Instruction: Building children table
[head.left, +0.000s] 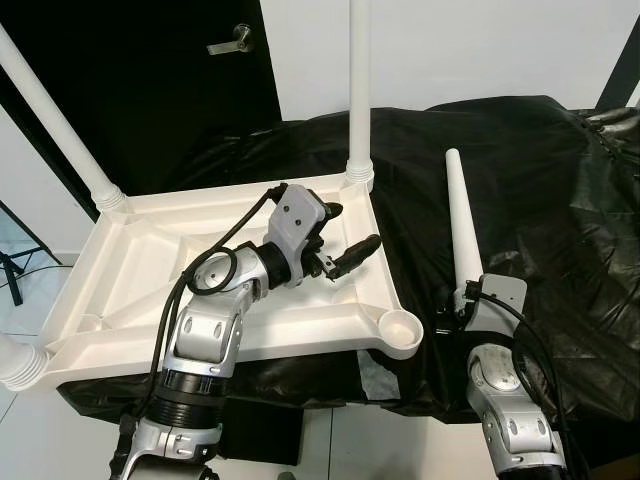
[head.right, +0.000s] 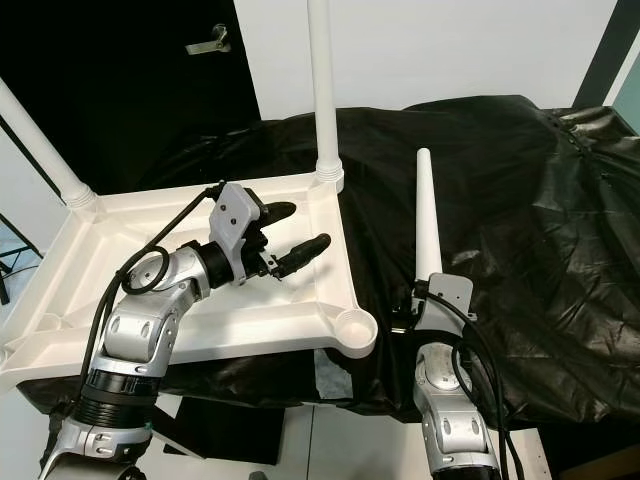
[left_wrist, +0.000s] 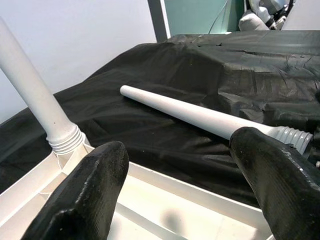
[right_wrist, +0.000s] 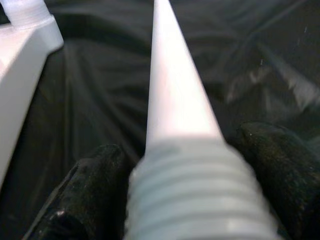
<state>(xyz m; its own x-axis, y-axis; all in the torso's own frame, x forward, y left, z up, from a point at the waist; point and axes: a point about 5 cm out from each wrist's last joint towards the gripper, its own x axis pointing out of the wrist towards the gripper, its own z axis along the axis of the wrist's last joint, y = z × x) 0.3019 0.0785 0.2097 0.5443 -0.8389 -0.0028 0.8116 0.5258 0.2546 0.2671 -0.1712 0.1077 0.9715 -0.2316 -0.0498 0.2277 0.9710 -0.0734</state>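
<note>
Black plastic sheeting (head.left: 560, 190) covers the work surface, with a white wall and a dark door (head.left: 150, 60) behind it. The upturned white tabletop (head.left: 130, 270) lies under the left gripper (head.left: 345, 240), whose fingers hang spread and empty over its ribbed underside, three legs already standing in its corners. Beside the empty corner socket (head.left: 405, 328), the right gripper (right_wrist: 175, 185) is open around the threaded end of the loose table leg (head.left: 460, 225), which points away from it across the sheeting

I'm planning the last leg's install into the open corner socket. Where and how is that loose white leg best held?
Probably near its ribbed, threaded end, where the right gripper straddles the loose leg now, fingers on either side. The taper makes that end thickest, so the grip seems surest, and it is near the empty socket.
</note>
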